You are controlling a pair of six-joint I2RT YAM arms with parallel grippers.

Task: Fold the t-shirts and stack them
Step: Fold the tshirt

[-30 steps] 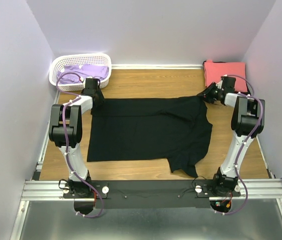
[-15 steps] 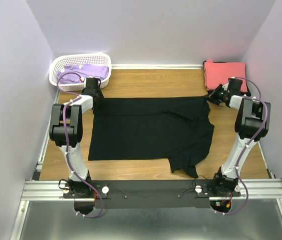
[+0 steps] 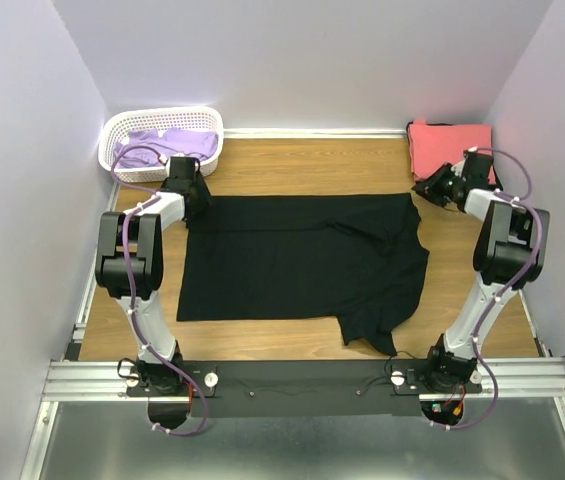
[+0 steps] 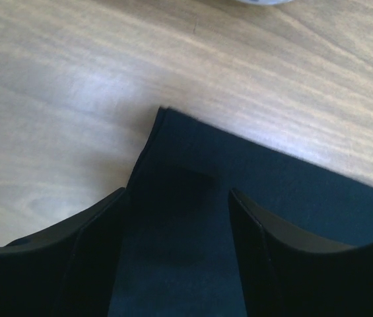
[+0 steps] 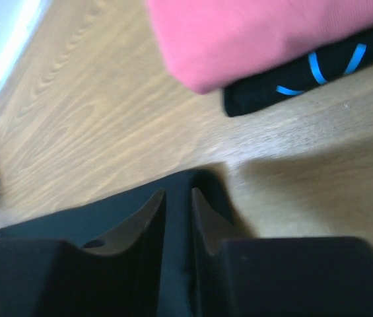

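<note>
The black t-shirt (image 3: 302, 260) is laid flat, one far corner beneath each pincer. The left pincer (image 4: 178, 193) is spread wide, the right pincer (image 5: 178, 191) barely parted; nothing is held. Both corners should be pinched level.

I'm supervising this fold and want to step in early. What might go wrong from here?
The right tool sits close to the coral-red t-shirt; a swing might nudge it. The black t-shirt is rumpled at its near right, so folding may trap creases.
</note>
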